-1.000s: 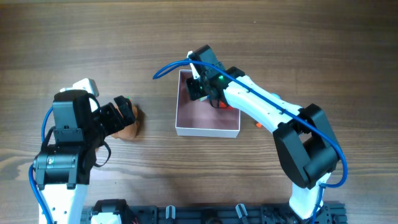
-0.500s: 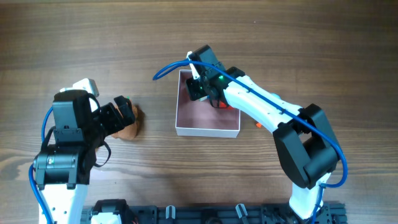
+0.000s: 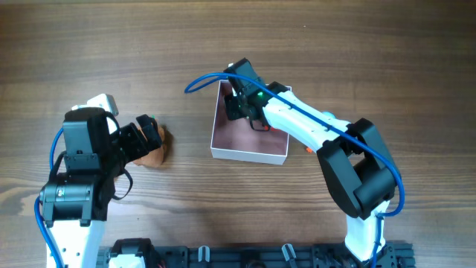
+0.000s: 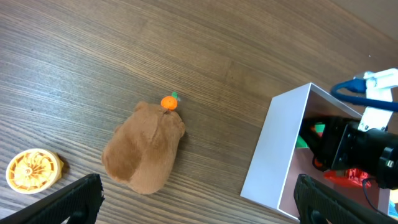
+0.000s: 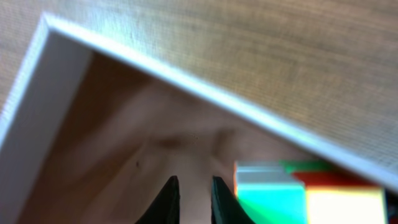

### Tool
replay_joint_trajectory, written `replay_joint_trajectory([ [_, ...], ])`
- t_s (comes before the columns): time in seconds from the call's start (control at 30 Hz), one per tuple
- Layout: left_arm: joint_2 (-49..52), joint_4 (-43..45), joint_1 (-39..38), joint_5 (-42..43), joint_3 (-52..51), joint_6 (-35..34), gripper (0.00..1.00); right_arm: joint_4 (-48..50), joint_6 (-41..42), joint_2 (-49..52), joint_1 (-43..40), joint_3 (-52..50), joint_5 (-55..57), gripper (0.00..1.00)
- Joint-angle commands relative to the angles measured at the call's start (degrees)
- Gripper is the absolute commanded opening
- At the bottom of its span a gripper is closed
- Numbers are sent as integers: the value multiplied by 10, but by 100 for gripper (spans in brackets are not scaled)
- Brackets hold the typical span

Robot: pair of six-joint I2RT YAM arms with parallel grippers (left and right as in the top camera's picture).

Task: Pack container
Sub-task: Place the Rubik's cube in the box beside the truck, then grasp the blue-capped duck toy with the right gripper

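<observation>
The container (image 3: pixel 256 152) is a white-walled square box with a mauve inside, at the table's middle. It also shows in the left wrist view (image 4: pixel 277 149) and in the right wrist view (image 5: pixel 93 99). My right gripper (image 3: pixel 242 106) is low inside its far left corner, fingers (image 5: pixel 194 183) nearly together with nothing between them. A multicoloured cube (image 5: pixel 280 193) lies in the box just to their right. My left gripper (image 3: pixel 145 136) is open (image 4: pixel 196 205) above a brown plush toy (image 4: pixel 144 152), also seen overhead (image 3: pixel 155 151), which lies on the table left of the box.
A yellow round toy (image 4: pixel 32 171) lies left of the plush. Something partly orange lies on the table by the box's right wall. A red thing (image 3: pixel 277 128) shows in the box under the right arm.
My right arm has moved a little lower inside the box, and the box has turned slightly. The left arm and the plush have not moved.
</observation>
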Motion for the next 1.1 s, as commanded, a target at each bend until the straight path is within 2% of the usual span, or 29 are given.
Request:
replay_joint_trajectory([
  [0.0, -1, 0, 4, -3, 12, 5, 100, 23, 8, 8, 1, 2, 23, 19],
  [0.1, -1, 0, 4, -3, 12, 5, 100, 36, 8, 8, 1, 2, 24, 19],
  [0.13, -1, 0, 4, -3, 12, 5, 100, 40, 8, 8, 1, 2, 26, 16],
  [0.2, -1, 0, 4, -3, 12, 5, 100, 36, 15, 8, 1, 2, 56, 10],
  [0.27, -1, 0, 4, -3, 12, 5, 100, 20, 40, 8, 1, 2, 101, 10],
  [0.4, -1, 0, 4, -3, 12, 5, 100, -2, 53, 8, 1, 2, 151, 12],
  [0.47, -1, 0, 4, -3, 12, 5, 100, -2, 51, 8, 1, 2, 150, 16],
  [0.6, -1, 0, 4, -3, 12, 5, 100, -2, 7, -7, 1, 4, 83, 20],
  [0.7, -1, 0, 4, -4, 12, 5, 100, -23, -14, -58, 1, 14, 80, 21],
  [0.83, -1, 0, 4, -4, 12, 5, 100, -88, -13, -158, -4, 40, 151, 25],
  [0.9, -1, 0, 4, -3, 12, 5, 100, -152, 48, -214, -27, 40, 212, 28],
  [1.07, -1, 0, 4, -3, 12, 5, 100, -287, 142, -214, -116, 33, 177, 26],
])
